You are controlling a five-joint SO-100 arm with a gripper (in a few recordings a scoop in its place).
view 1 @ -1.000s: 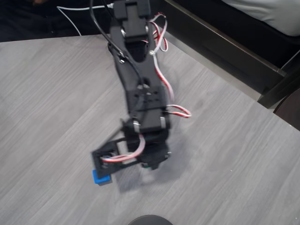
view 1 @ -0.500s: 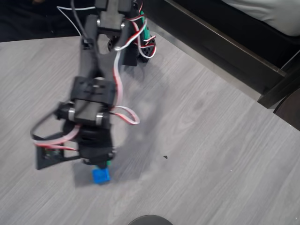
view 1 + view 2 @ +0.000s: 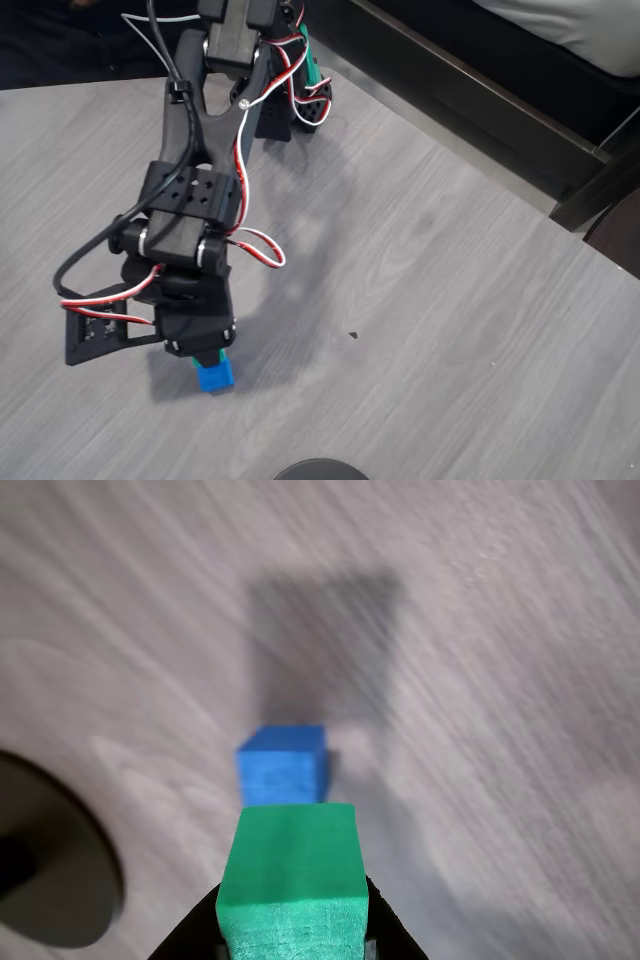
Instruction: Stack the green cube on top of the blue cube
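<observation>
In the wrist view the green cube is clamped between my black fingers at the bottom centre, held above the table. The blue cube rests on the grey wood table just beyond it. From overhead, the blue cube sits near the front of the table with my gripper right over its far edge; a sliver of the green cube peeks out under the gripper body. The two cubes are apart, green higher and slightly short of blue.
A dark round base sits at the wrist view's lower left and appears as a dark disc at the overhead front edge. A dark bed frame borders the table's back right. The arm's base stands at the back.
The arm swung left across the table carrying the green cube, then settled with the gripper over the blue cube. The blue cube has stayed in place.
</observation>
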